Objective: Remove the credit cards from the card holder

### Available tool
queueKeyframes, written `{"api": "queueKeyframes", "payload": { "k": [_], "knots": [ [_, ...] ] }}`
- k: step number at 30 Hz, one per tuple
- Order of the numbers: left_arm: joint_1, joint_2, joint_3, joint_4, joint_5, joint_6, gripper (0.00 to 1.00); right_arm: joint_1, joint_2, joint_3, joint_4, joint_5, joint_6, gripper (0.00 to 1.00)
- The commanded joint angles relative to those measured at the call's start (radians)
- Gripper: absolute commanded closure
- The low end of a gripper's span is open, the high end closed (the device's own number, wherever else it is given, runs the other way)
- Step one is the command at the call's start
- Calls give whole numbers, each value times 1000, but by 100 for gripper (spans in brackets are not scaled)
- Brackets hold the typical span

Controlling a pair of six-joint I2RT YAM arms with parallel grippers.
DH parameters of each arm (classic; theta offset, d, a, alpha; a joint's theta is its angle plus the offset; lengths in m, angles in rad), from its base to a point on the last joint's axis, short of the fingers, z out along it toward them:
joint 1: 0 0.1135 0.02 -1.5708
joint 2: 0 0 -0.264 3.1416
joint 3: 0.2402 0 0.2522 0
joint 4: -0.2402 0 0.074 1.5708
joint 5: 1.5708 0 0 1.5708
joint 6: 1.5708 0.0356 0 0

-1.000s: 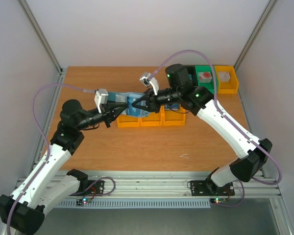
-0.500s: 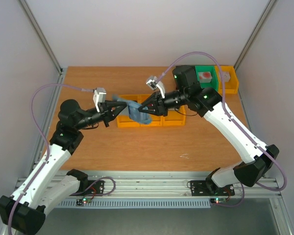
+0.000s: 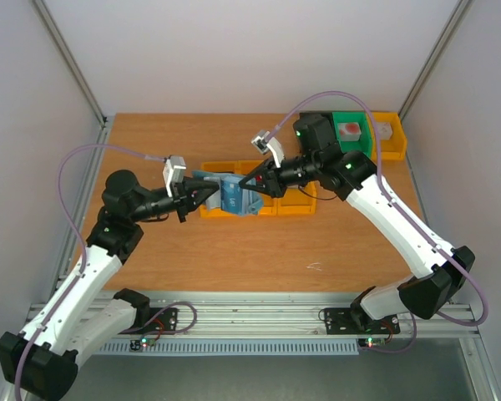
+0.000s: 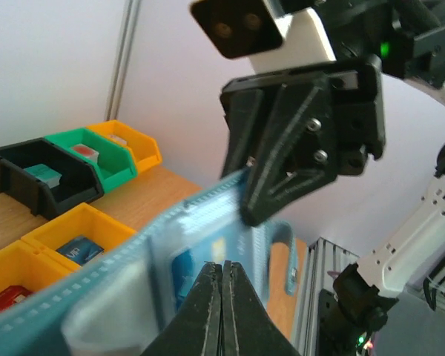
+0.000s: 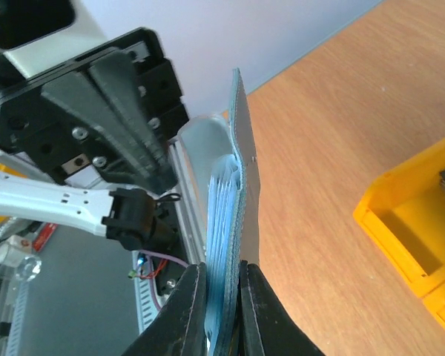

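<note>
Found the card holder (image 3: 232,194) lifted off the desk (image 3: 150,142), hanging over the row of yellow bins (image 3: 296,205) between the two arms. Saw the left end effector (image 3: 202,194) pressed together on the holder's left end, its fingers (image 4: 211,297) meeting with no gap in the left wrist view. Saw the right end effector (image 3: 247,184) pinching the opposite edge, the pale blue sleeve layers (image 5: 221,222) squeezed between its two fingers. Made out a sleeved card (image 4: 184,265) behind the clear plastic, bluish with a pale patch; could not tell its true colour. Noted a blue card (image 4: 78,250) lying in one yellow bin and a red card (image 4: 6,297) in the next. Noted a black bin (image 4: 37,174) and a green bin (image 4: 89,152) further back, each holding a block.
</note>
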Motion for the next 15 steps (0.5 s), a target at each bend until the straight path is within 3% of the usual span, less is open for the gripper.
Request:
{"api": "queueKeyframes", "payload": {
  "k": [1,5,8,15],
  "knots": [
    [-5,-27,43,-130,71,223,97,2,-2,47,-9,61,28,99],
    [-35,-12,18,-115,81,202,81,5,17,79,7,28,38,99],
    [-48,10,20,-79,6,132,75,21,24,94,-1,-4,10,99],
    [-38,24,60,-153,-88,131,73,27,4,84,-15,-104,-50,99]
  ]
}}
